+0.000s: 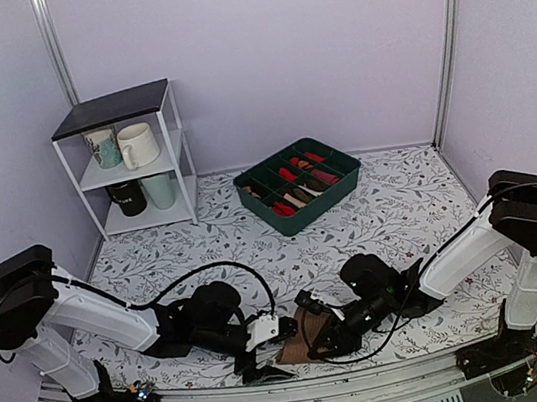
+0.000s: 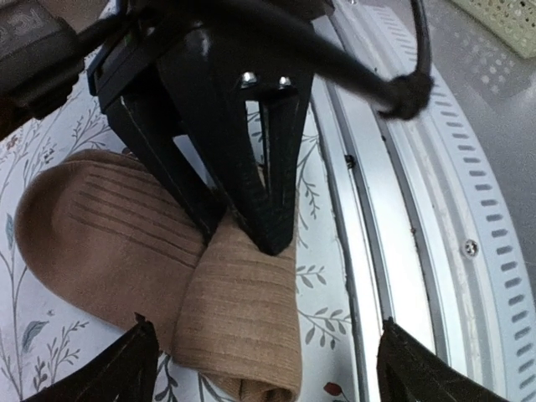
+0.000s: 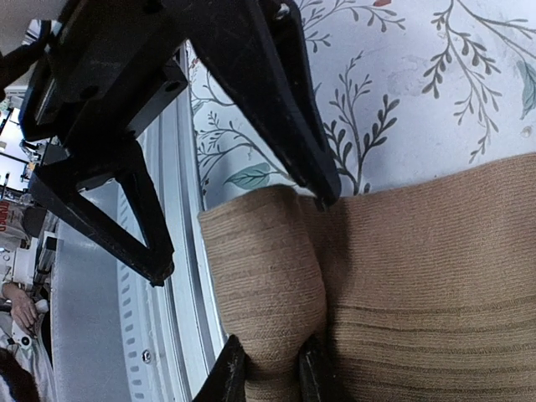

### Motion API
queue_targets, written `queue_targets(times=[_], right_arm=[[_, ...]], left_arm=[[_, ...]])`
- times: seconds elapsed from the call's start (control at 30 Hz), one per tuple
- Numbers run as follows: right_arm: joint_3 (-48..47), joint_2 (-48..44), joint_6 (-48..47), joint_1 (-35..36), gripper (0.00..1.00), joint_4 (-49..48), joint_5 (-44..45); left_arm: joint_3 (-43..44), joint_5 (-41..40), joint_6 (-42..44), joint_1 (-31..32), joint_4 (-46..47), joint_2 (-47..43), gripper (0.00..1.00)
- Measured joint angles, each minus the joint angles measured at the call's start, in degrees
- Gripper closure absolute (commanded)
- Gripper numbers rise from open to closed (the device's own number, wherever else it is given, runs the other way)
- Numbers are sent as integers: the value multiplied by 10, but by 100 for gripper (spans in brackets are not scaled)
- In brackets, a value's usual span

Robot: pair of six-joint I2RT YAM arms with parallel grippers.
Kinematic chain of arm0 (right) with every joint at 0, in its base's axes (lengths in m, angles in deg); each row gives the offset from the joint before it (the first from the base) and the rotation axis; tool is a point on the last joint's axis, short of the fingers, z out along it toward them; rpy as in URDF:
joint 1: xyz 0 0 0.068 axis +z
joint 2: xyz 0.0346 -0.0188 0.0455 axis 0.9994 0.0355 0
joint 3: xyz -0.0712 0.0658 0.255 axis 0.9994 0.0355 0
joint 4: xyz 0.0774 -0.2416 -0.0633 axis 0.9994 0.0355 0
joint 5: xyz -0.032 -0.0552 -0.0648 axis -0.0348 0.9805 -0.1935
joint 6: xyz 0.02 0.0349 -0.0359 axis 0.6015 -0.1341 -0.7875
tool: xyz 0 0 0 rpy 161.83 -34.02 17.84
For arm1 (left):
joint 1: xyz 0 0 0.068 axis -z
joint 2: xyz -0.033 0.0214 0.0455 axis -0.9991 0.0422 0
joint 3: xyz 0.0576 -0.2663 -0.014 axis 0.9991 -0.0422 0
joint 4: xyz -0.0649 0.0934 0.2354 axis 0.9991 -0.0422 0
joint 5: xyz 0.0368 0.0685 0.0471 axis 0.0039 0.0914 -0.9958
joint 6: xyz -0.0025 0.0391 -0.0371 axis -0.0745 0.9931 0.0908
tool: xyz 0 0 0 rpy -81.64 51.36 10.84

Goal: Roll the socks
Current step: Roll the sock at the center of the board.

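Note:
The tan-brown socks (image 1: pixel 296 344) lie on the floral cloth near the table's front edge, between the two grippers. One end is rolled into a fold (image 2: pixel 243 310) and the rest lies flat (image 2: pixel 100 226). My right gripper (image 3: pixel 270 368) is shut on that rolled fold (image 3: pixel 268 268), and its black fingers (image 2: pixel 260 159) come down onto it in the left wrist view. My left gripper (image 2: pixel 264 328) is open wide, with the roll lying between its fingers without touching them. Its fingers (image 3: pixel 285 117) show above the sock in the right wrist view.
A metal rail (image 2: pixel 402 218) runs along the table's front edge right beside the sock. A green divided tray (image 1: pixel 262 208) with rolled socks stands at the back middle. A white shelf (image 1: pixel 175 144) with mugs stands at the back left.

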Motion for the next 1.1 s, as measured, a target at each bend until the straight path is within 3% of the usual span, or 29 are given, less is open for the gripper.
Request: queue_targets(times=[0.13,0.3,0.5,0.67,0.77,0.87,0.9,0.93,1.1], right_arm=[[-2,4,2,-2,84,0,-8],[-4,7,2,-5,84,0,-16],[-4,9,3,-8,84,0,-22],[-5,11,4,-10,85,-1,-28],[-5,12,5,-10,84,-1,-31],[-5,14,6,-12,84,-3,-35],[-5,14,7,-12,84,-3,-36],[-5,15,8,-13,84,-3,-37],[-5,14,9,-15,84,-2,-43]], left_arm=[[0,0,5,1,1,0,16],[1,-1,10,2,3,5,34],[12,-7,11,3,5,28,32],[23,-6,14,4,0,44,58],[36,-5,16,4,-5,56,66],[38,-2,14,4,-8,58,79],[38,-1,11,4,-9,58,96],[39,0,11,4,-9,58,100],[47,10,5,3,-28,56,100]])
